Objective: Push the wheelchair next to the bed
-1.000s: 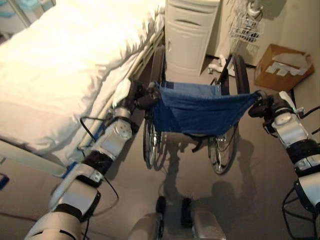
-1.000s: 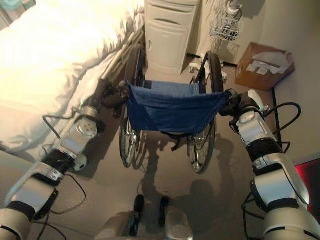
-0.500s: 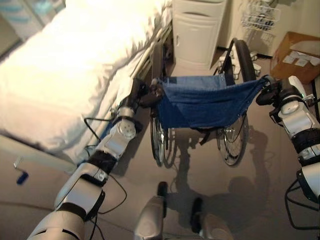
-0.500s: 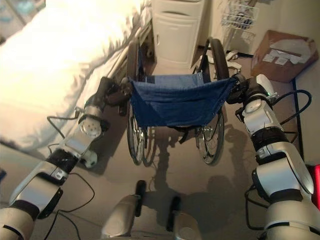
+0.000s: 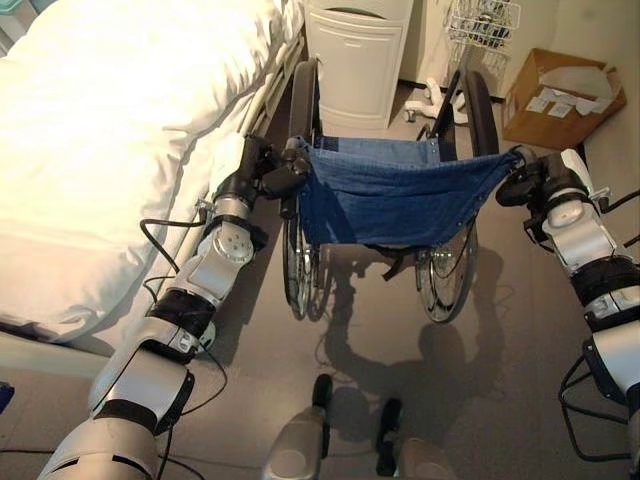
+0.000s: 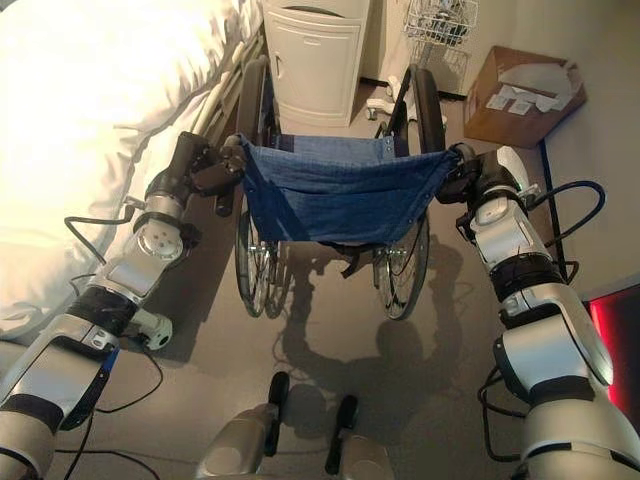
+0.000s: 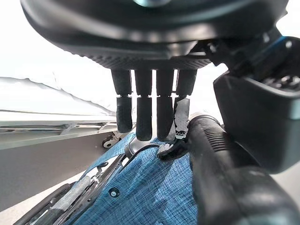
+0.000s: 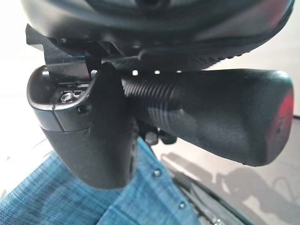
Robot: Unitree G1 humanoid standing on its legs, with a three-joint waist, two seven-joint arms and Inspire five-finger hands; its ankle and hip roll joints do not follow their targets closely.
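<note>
The wheelchair, with a blue denim back and large spoked wheels, stands alongside the bed, which has white bedding and lies to its left. My left hand is at the left push handle. Its fingers hang straight, and the ribbed grip lies between them and the thumb. My right hand is on the right push handle, with its thumb curled across the grip. Part of the seat and the front of the chair are hidden behind the backrest.
A white bedside cabinet stands just ahead of the wheelchair. A wire basket hangs at the far right, and an open cardboard box sits on the floor beside it. The bed's metal frame rail runs close along the chair's left wheel.
The whole view has swung as I step. Both hands have stayed at the push handles, and the wheelchair remains beside the bed, facing the cabinet.
</note>
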